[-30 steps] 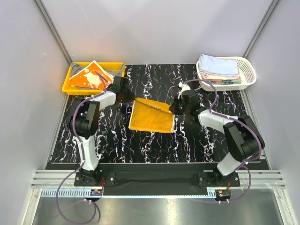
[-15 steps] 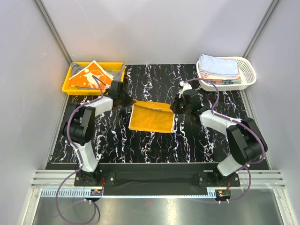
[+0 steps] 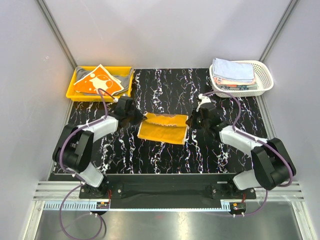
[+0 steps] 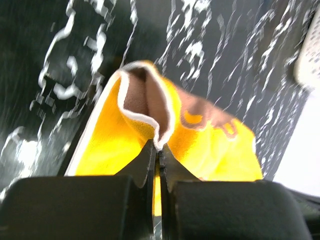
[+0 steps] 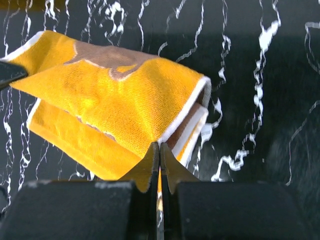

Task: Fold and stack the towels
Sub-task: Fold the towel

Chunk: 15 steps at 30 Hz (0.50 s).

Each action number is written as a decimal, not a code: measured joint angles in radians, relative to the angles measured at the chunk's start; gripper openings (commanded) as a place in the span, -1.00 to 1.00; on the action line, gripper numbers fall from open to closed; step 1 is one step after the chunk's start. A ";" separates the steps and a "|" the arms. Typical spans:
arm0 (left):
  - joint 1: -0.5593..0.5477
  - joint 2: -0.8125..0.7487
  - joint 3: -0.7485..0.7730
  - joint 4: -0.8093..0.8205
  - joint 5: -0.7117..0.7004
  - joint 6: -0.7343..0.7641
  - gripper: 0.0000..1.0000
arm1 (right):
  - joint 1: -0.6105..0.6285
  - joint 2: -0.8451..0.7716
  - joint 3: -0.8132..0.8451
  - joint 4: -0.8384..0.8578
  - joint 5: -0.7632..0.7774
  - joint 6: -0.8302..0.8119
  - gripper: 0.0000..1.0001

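left gripper (image 3: 141, 116): i've just pinched it shut on the orange towel (image 3: 162, 131), far-left corner.
right gripper (image 3: 190, 120): clamped on the far-right corner.
orange towel: mid-mat, far edge now lifted.
meaning: fold has begun, i judge.

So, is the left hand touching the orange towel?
Touching. Left wrist view shows the left hand pinched shut on the towel at its white hem.

The yellow-orange towel (image 3: 162, 131), white-hemmed, lies mid-surface (image 3: 165, 90), doubled over on itself, its far edge lifted and stretched between the left hand (image 3: 142, 118) and right hand (image 3: 189, 120), each pinching a corner. An orange white-patterned towel (image 3: 97, 82) overlaps a grey towel (image 3: 126, 75) at the far left corner; a light blue towel (image 3: 232, 69) tops a folded stack (image 3: 234, 81) at the far right corner
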State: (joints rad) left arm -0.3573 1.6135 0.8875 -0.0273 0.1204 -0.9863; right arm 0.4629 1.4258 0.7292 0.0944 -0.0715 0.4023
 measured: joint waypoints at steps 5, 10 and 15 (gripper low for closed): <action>-0.012 -0.052 -0.087 0.008 -0.005 -0.001 -1.00 | 0.000 -0.064 -0.057 -0.024 -0.002 0.034 -0.96; -0.015 -0.093 -0.137 0.023 -0.005 -0.001 -1.00 | 0.002 -0.128 -0.101 -0.032 -0.027 0.058 -0.95; -0.015 -0.145 -0.161 0.022 -0.005 0.000 -1.00 | 0.005 -0.166 -0.130 -0.032 -0.047 0.072 -0.95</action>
State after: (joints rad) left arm -0.3725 1.4689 0.7265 -0.0051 0.1150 -0.9867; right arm 0.4675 1.2598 0.5995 0.0624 -0.1184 0.4747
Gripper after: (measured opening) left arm 0.027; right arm 0.029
